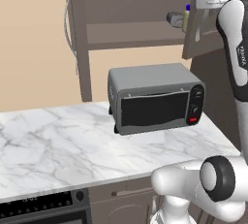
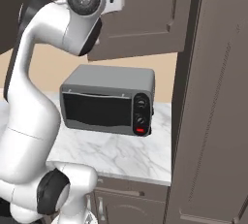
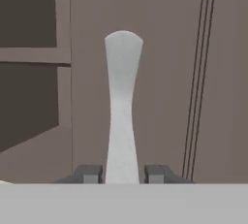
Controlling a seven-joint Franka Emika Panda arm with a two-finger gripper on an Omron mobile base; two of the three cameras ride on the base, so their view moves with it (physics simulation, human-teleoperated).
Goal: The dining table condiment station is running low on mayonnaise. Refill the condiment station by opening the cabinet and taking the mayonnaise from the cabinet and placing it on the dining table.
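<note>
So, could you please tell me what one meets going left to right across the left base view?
Beige wall → open cabinet → toaster oven → mayonnaise → cabinet door → robot arm.

The cabinet door [image 1: 206, 29] hides most of the mayonnaise [image 1: 186, 17]; the grey object [image 1: 174, 19] beside it is too small to identify.

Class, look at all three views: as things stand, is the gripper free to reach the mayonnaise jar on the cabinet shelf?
Probably not yet. The gripper is shut on the door handle, and the half-open cabinet door stands partly in front of the mayonnaise jar on the shelf.
</note>
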